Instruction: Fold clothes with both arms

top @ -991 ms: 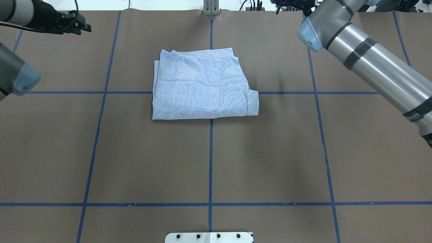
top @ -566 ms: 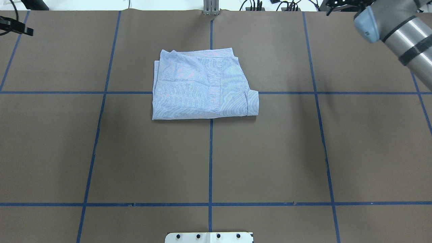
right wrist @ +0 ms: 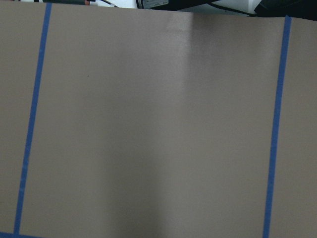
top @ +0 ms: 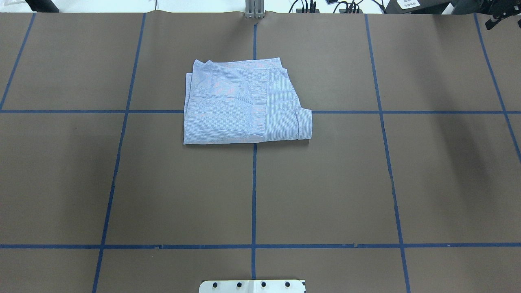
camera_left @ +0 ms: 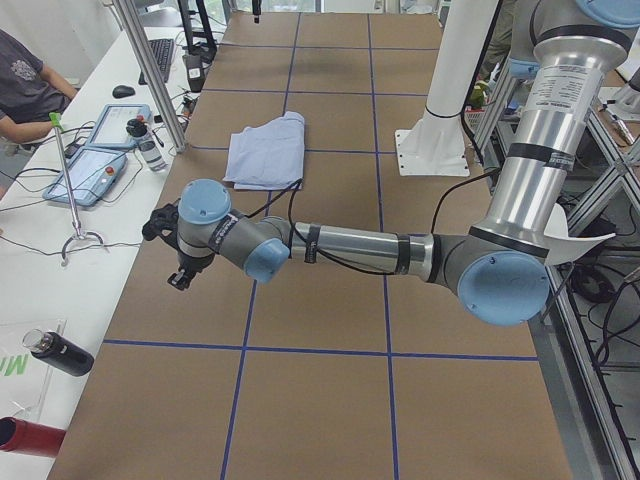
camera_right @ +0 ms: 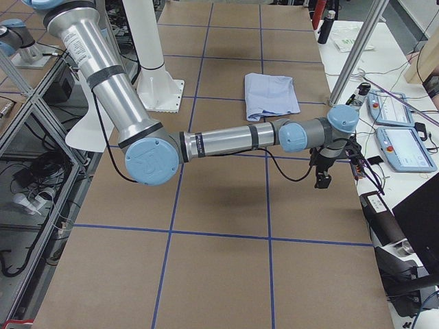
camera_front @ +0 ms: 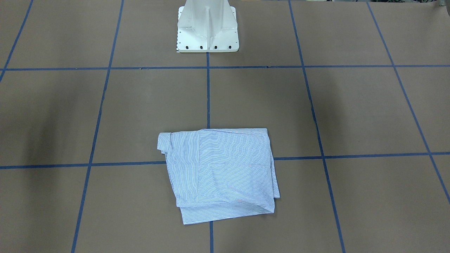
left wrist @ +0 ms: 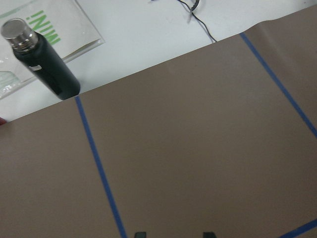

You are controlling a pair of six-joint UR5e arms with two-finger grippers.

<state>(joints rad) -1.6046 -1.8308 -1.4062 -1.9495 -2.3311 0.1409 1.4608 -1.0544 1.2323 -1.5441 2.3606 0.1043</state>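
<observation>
The folded shirt lies on the table, across the central crossing of the tape lines. It sits on the side away from the pedestal base, toward the operators' bench. The left arm extends over the table's left end, with the left gripper near the bench-side edge. The right arm extends likewise over the right end, with the right gripper near that same edge. Both grippers are well apart from the shirt. A bottle stands on the bench beyond the left gripper.

Silver-grey arms, light-blue joint caps (black cables alongside), white pedestal.
</observation>
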